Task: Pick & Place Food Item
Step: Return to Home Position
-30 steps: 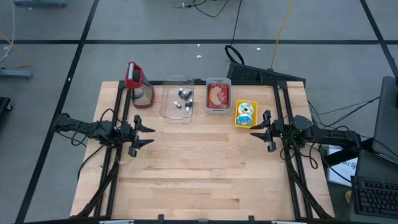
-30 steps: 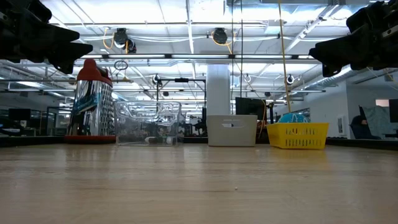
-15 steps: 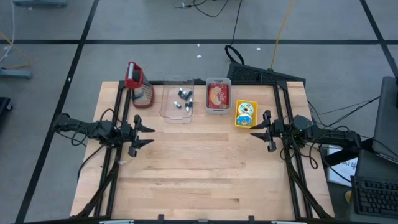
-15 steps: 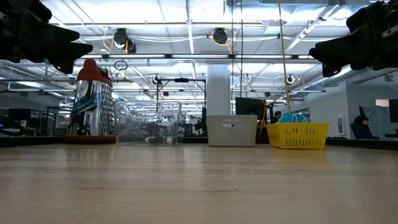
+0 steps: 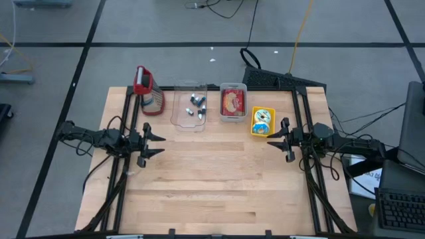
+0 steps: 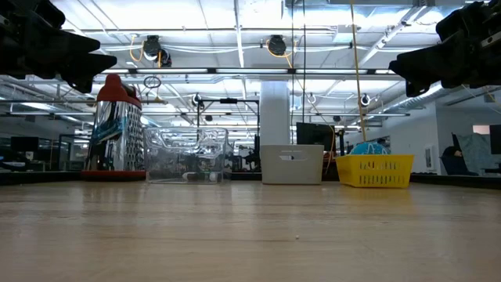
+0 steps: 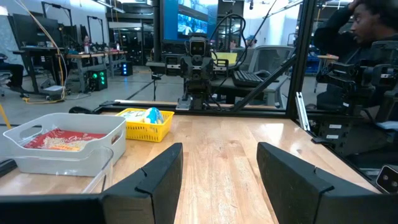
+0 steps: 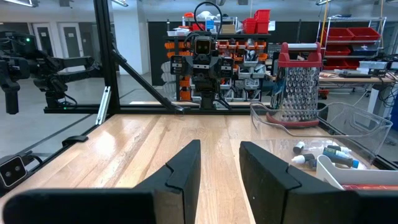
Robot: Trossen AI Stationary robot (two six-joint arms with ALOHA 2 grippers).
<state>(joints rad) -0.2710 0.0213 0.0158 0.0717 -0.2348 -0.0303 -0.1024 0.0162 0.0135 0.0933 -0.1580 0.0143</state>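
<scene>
A white bin [image 5: 232, 102] holding a red food packet [image 7: 60, 139] and a yellow basket [image 5: 261, 121] with a blue-and-white item stand on the table's far part. My left gripper [image 5: 159, 143] hovers open and empty at the table's left, level, pointing right. My right gripper [image 5: 271, 138] hovers open and empty at the table's right, just near of the yellow basket, pointing left. In the low view both grippers [image 6: 94, 66] [image 6: 403, 66] hang well above the tabletop.
A red-topped metal grater [image 5: 147, 91] stands at the far left. A clear plastic bin [image 5: 190, 106] with several small items sits beside it. The near half of the wooden table [image 5: 212, 192] is bare. A person shows beyond the table in the left wrist view [image 7: 367, 25].
</scene>
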